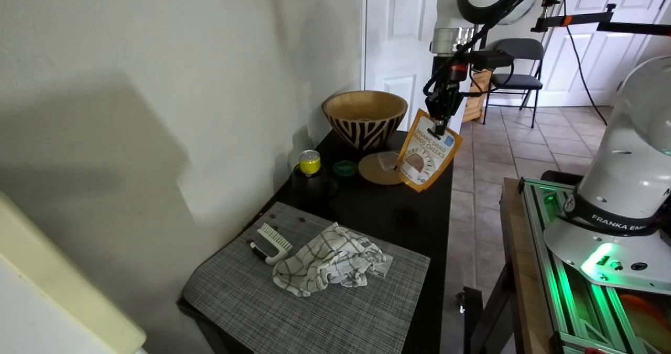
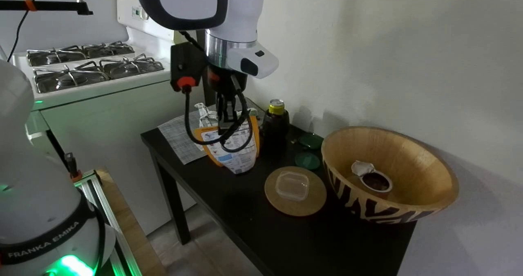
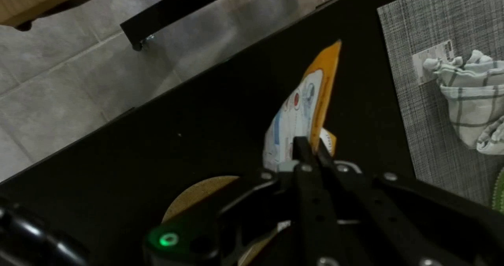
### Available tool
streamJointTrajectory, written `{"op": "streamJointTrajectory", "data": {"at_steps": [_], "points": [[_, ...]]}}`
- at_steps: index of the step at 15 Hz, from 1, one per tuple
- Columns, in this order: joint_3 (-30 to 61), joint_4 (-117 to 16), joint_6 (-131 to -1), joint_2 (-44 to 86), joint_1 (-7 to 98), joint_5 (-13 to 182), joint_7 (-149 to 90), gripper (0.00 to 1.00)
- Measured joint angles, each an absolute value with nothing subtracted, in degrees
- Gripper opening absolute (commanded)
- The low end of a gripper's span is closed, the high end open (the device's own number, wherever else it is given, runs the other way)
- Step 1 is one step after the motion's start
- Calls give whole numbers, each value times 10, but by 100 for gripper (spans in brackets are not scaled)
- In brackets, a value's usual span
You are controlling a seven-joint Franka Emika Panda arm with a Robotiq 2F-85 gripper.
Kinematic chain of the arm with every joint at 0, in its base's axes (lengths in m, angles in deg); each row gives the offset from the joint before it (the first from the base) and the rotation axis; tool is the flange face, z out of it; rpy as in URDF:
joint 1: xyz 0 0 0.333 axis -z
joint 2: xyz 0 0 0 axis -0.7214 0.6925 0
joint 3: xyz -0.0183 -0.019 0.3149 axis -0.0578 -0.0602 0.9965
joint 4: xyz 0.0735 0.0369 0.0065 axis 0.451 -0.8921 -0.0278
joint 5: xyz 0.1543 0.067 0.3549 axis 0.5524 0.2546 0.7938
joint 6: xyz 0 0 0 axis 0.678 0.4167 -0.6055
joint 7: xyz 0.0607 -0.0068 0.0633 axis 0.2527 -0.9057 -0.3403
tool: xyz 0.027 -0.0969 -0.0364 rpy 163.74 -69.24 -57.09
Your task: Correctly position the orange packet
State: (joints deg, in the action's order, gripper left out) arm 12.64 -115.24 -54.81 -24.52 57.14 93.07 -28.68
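A dark pincer [image 1: 439,128] clamps the orange packet [image 1: 421,160] close to its top edge, holding it tilted in the air over the counter [image 2: 327,243], apparently without touching it. The packet looks light and soft — likely a flexible, somewhat slick bag that can bend or swing but should not break easily. The flat strip along the top seems the surest place to take hold; a pinch this narrow may let it pivot, so slow moves are called for. Its front shows a white panel bordered in orange, with lettering that appears to read "Organic Dried Mango Cheeks," a brown rounded shape ringed by rays and a blue patch at the upper right. The back, seen in the wrist view, is white with blue and red marks. In an exterior view, a round board [image 2: 294,208] bearing a clear plastic container [image 2: 292,185] lies nearer and to the right of the packet. In an exterior view, a striped bowl [image 1: 365,133] sits far and to the left, a yellow can [image 1: 310,162] stands in a dark mug [image 1: 309,186] farther left, and a checked cloth [image 1: 341,254] and a brush [image 1: 275,237] lie near on a gray placemat [image 1: 325,317]. The packet's proper spot — and so how much remains — cannot be told.
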Motion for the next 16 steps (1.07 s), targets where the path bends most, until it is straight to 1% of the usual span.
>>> {"op": "streamJointTrajectory", "data": {"at_steps": [2, 5, 9, 11, 15, 16], "points": [[126, -1152, -549, -245, 571, 931, -287, 1], [127, -1150, -549, -236, 566, 949, -283, 1], [142, -1105, -540, -212, 533, 994, -259, 1], [159, -1061, -509, -191, 523, 991, -241, 1], [180, -957, -398, -143, 507, 973, -237, 1], [187, -933, -375, -130, 504, 963, -229, 3]]}}
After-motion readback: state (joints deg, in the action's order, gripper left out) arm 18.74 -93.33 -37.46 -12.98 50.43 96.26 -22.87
